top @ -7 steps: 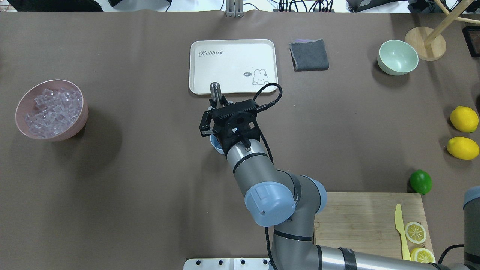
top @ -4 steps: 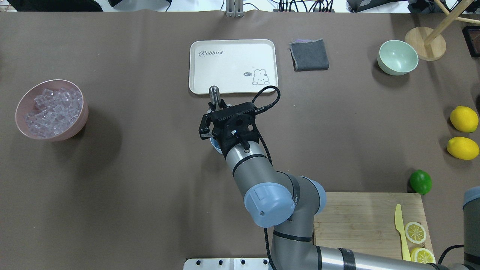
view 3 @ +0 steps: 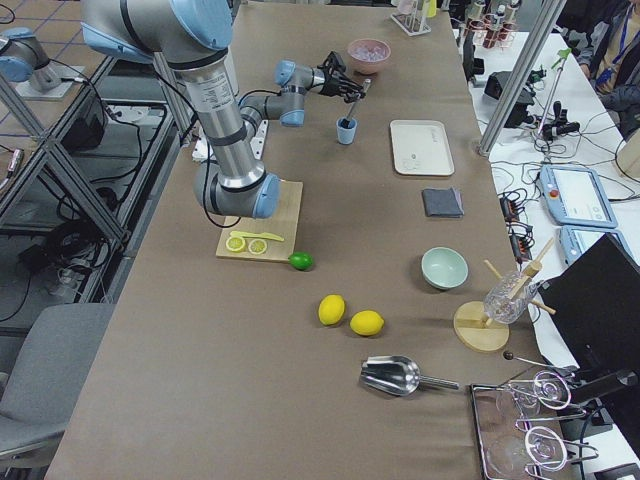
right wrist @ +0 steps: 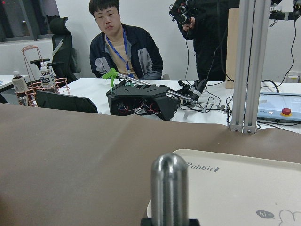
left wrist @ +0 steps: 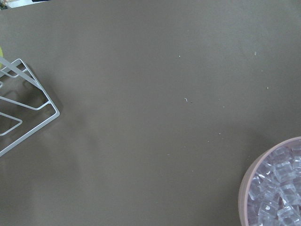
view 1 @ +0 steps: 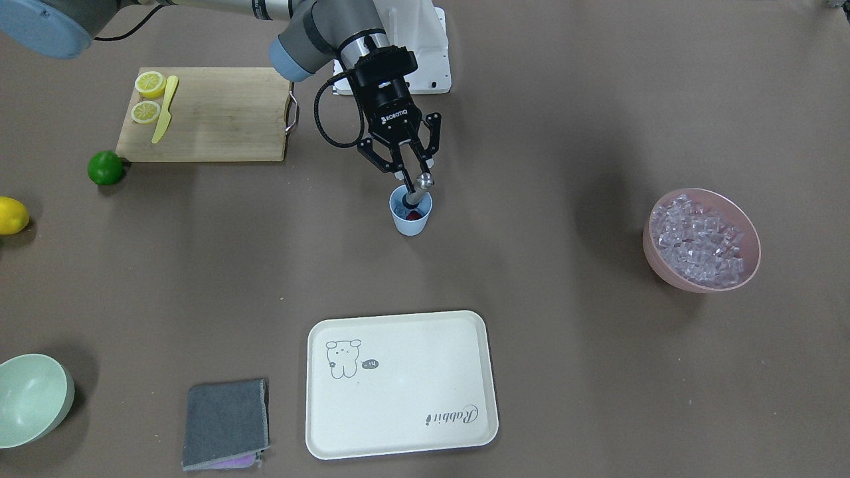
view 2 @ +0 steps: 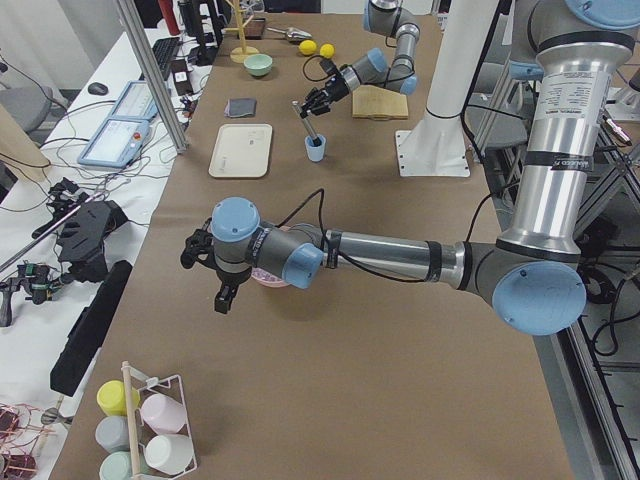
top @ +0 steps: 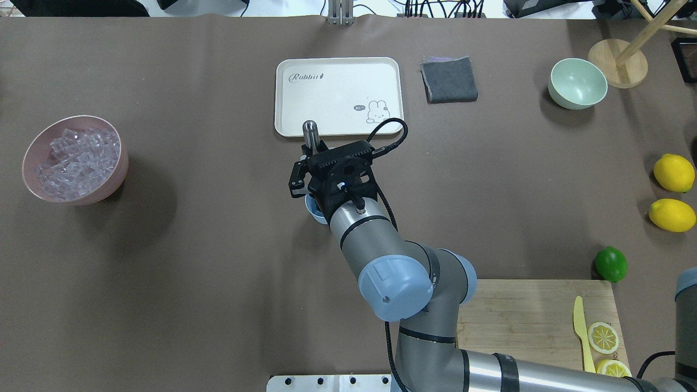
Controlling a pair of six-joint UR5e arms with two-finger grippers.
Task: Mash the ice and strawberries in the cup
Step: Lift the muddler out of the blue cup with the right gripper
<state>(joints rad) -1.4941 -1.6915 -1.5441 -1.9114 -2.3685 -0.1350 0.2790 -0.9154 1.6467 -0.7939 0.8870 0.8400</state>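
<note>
While the right gripper (view 1: 408, 174) clamps a steel muddler (view 1: 420, 188), the cup (view 1: 410, 226) sits directly beneath.

There are one pink bowl (top: 117, 179), one mint-green bowl (top: 577, 84), one pale blue cup (view 1: 410, 227), one strawberry (view 1: 413, 215), one metal muddler (view 1: 418, 188), one tray (top: 337, 81), one grey cloth (top: 449, 80), one cutting board (top: 523, 316), one yellow knife (top: 582, 337), two whole lemons (top: 674, 172) (top: 672, 215), two lemon slices (top: 603, 337) (top: 613, 371), one lime (top: 610, 263) and too many ice cubes (top: 76, 163) to count.

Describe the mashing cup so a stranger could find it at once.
Find the cream rectangular tray with a rabbit drawing. Between it and the robot's base stands a small pale blue plastic cup. Unlike the pink bowl and the mint-green bowl, a metal rod stands in it.
</note>
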